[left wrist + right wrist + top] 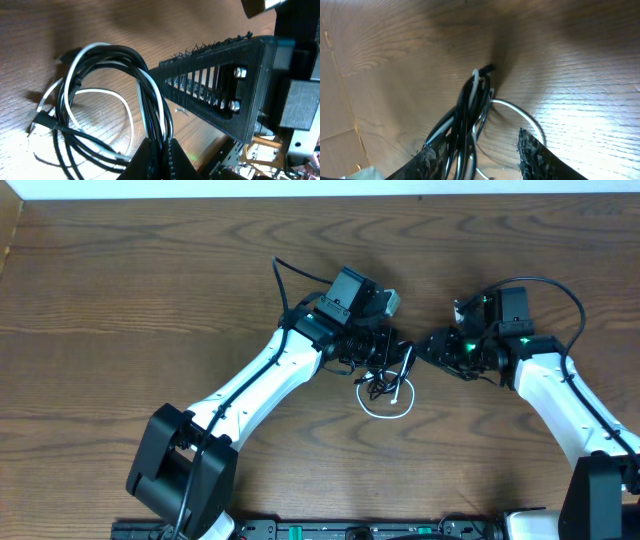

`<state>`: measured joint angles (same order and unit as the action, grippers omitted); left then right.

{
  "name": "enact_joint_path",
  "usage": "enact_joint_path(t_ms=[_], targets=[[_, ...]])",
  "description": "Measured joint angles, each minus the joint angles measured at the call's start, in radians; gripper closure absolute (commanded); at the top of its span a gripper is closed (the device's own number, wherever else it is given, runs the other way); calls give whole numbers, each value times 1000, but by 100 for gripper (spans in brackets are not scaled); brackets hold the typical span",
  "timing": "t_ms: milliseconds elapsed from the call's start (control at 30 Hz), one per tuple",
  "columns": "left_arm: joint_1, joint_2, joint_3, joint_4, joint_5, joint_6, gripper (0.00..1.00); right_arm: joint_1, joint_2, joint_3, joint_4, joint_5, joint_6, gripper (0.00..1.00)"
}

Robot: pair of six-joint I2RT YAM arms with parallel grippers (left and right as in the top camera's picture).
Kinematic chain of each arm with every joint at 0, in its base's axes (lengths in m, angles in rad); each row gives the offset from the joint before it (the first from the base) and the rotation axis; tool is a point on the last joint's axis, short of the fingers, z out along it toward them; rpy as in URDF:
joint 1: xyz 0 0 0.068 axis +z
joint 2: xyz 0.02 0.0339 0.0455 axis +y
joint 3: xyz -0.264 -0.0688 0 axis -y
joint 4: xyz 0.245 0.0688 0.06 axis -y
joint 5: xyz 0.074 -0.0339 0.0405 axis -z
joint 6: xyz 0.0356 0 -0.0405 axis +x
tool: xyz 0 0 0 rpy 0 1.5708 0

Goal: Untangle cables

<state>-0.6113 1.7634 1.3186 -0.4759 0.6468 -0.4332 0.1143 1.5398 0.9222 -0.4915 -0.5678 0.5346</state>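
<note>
The black cable [379,385] and the white cable [388,410] lie tangled in one bundle at the table's middle. My left gripper [392,355] is shut on several strands of both cables; in the left wrist view its jaws [161,152] pinch the strands, and loops of black cable [76,70] and white cable [127,107] hang down to the table. My right gripper [424,348] is just right of the bundle and is open. In the right wrist view its fingers [482,157] straddle the cable bundle [468,112], which runs along the left finger. The plug ends are partly hidden.
The wooden table [150,290] holds nothing else. The two grippers are nearly touching; the right gripper's ridged finger [215,85] fills the left wrist view close to the bundle. Thick black arm wires [555,290] loop above the right arm.
</note>
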Motion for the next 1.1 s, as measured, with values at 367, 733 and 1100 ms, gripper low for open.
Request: enact_joint_path(t_ms=[367, 733, 1100], targets=[[0, 1, 0, -16, -25, -13, 93, 81, 72, 0, 49, 2, 27, 62], [2, 4, 0, -19, -36, -13, 93, 107, 221, 0, 143, -7, 70, 99], [154, 4, 0, -115, -76, 68, 92, 32, 89, 2, -50, 56, -29, 99]])
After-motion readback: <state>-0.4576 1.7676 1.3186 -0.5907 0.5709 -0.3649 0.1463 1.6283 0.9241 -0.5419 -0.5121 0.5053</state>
